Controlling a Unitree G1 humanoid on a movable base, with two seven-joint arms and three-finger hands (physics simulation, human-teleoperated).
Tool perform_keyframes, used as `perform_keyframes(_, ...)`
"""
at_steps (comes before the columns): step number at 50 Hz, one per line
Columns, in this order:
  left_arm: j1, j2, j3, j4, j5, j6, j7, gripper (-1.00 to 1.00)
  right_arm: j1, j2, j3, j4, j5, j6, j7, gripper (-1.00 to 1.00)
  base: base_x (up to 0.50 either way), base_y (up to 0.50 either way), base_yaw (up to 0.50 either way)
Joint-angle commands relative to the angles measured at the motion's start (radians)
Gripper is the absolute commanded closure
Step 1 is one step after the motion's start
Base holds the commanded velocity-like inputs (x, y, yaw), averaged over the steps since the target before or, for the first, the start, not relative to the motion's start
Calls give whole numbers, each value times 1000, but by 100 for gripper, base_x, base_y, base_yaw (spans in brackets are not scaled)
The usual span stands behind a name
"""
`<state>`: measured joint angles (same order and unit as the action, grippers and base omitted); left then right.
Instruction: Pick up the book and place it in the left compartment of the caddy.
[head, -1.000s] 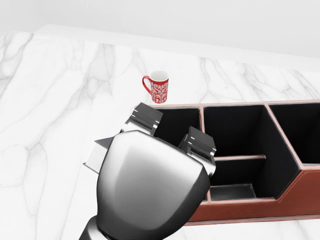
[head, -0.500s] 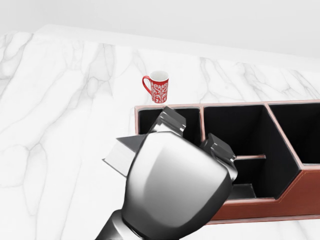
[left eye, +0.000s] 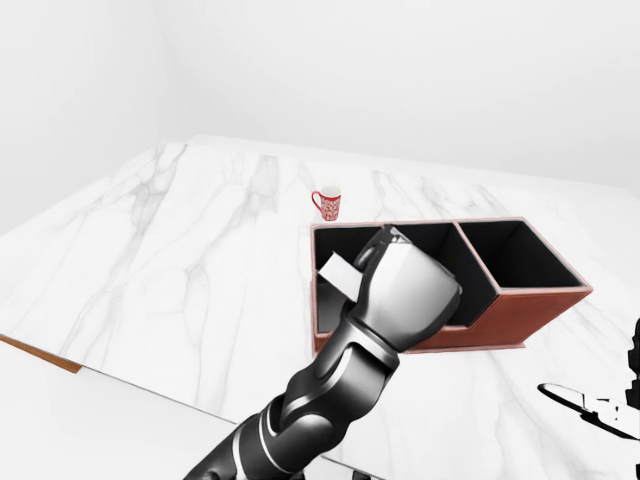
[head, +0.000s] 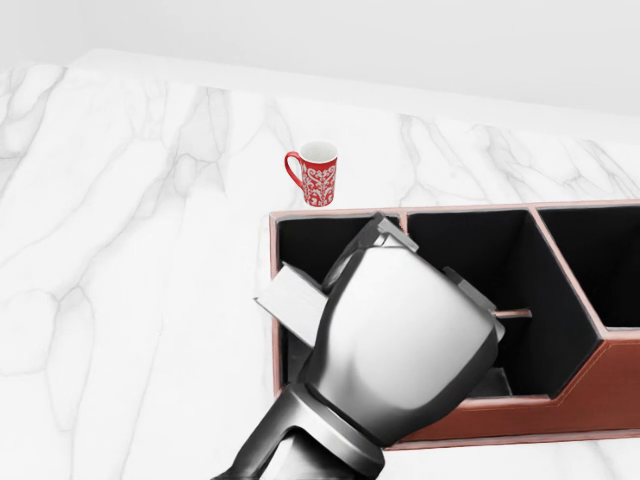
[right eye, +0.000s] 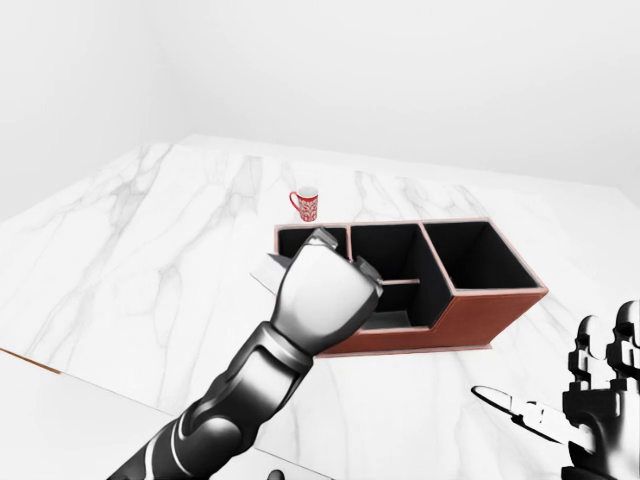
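My left hand (head: 392, 243) is shut on the book (head: 291, 296), a pale grey slab whose corner sticks out to the left of the metal fist. Hand and book hang over the left compartment (head: 318, 241) of the brown caddy (head: 560, 408), which has black-lined sections. The fist hides most of the book and the lower part of that compartment, so I cannot tell whether the book touches the inside. My right hand (right eye: 598, 392) sits low at the right edge of the right-eye view, away from the caddy, with fingers spread and nothing in them.
A red patterned mug (head: 317, 174) stands on the white marble counter (head: 120, 220) just above the caddy's left end. The counter's near edge (left eye: 60, 362) runs along the lower left of the left-eye view.
My left hand has carried the book rightward, from beside the caddy's left wall to over its left compartment. Mug and caddy have stayed put.
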<state>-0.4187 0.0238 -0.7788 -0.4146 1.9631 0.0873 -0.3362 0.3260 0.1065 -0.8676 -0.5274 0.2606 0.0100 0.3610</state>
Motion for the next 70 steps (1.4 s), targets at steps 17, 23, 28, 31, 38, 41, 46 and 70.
perform_keyframes(17,-26,-117,144,203,9,0,100,100,1,3,3,-5,-5,8,0,-100,0,0,0)
perform_keyframes(23,-49,-137,185,224,9,0,102,100,-2,-1,5,5,-8,8,-2,-100,0,0,0)
perform_keyframes(28,-54,-158,213,260,9,0,109,100,2,0,3,-6,-5,19,-4,-100,0,0,0)
perform_keyframes(31,-57,-159,210,296,9,0,118,100,3,3,1,-10,-5,21,-2,-100,0,0,0)
perform_keyframes(38,-46,-189,242,391,9,0,175,100,-1,2,5,5,-11,7,-1,-100,0,0,0)
perform_keyframes(41,-47,-200,252,421,9,0,186,100,4,2,3,-7,-7,16,-1,-100,0,0,0)
perform_keyframes(46,-50,-203,246,476,9,0,209,100,-2,1,5,11,-13,1,1,-100,0,0,0)
perform_keyframes(70,-106,-261,328,726,9,0,339,100,1,-1,8,-1,-17,15,-2,-100,0,0,0)
